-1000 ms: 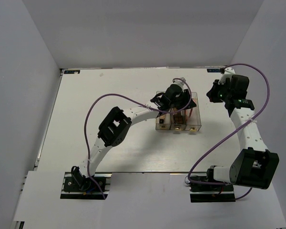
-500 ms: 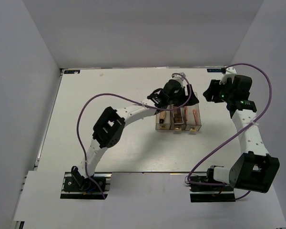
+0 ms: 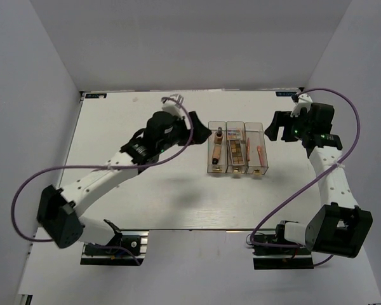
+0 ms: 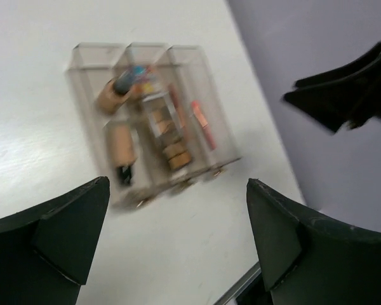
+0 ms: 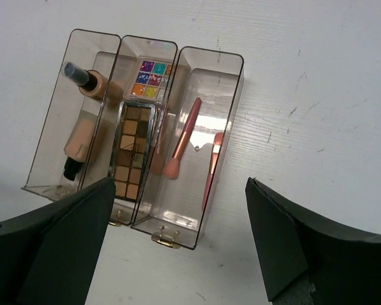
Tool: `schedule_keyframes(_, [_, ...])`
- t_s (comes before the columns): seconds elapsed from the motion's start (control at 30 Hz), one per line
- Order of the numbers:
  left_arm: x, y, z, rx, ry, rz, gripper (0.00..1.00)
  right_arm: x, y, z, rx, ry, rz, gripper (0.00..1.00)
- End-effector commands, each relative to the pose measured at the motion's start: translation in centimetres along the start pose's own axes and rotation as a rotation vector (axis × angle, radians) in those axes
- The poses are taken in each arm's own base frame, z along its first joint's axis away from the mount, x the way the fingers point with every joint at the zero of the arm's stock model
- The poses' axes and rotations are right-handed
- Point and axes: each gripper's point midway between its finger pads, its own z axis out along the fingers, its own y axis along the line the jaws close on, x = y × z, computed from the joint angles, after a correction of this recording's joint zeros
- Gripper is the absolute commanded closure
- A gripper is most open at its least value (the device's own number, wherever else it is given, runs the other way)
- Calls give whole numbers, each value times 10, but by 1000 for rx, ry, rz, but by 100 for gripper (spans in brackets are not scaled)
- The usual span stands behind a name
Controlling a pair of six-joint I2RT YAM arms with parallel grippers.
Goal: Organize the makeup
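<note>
Three clear boxes (image 3: 236,150) stand side by side mid-table (image 3: 114,184). Their long axes run far-to-near, gold fronts at the near end. All the makeup is inside them.

- **Left box:** two tan bottles (image 5: 80,141), both lying roughly along the box. The far one is tilted, dark cap toward the far end. The near one has its cap toward the gold front.
- **Middle box:** two palettes. A multicoloured palette (image 5: 152,77) is at the far end and a brown palette (image 5: 132,152) is nearer the front, long axis along the box.
- **Right box:** two pink sticks (image 5: 185,135), lengthwise, leaning a little. The left one has a wider tip toward the front.

My left gripper (image 3: 203,135) sits just left of the boxes, clear of them. Its fingers (image 4: 63,235) are spread wide with nothing between. My right gripper (image 3: 271,131) is to the right of the boxes, also apart. Its fingers (image 5: 317,248) are wide too, holding nothing.

Versus a second ago:
- Left gripper was over the boxes, hiding part of them. It is now pulled off to the left, elbow swung out toward the left edge, all three boxes in full view.
- Both pairs of jaws went from narrow to wide.
- Right gripper has hardly shifted.
- Boxes are in the same spot.
</note>
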Motion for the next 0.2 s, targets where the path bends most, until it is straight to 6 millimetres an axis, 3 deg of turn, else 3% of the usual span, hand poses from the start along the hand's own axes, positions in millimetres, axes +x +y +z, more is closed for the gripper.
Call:
schedule_keyframes(0.0, [21,56,-54,-198,13,30,2,-9,8,-17,-6,-46,-27,11])
schedule_keyframes(0.03, [24,62,-66,-215,7,26,2,-11,9,-19,1,-57,-29,11])
schedule_keyframes(0.07, [39,80,-77,-256,23,21,2,-8,7,-19,10,-58,-25,11])
schedule_keyframes(0.13, [36,86,-107,-269,-21,-2,2,-11,9,-26,24,-87,-40,11])
schedule_keyframes(0.17, [46,100,-114,-313,-21,-10,2,-8,7,-27,33,-88,-40,11])
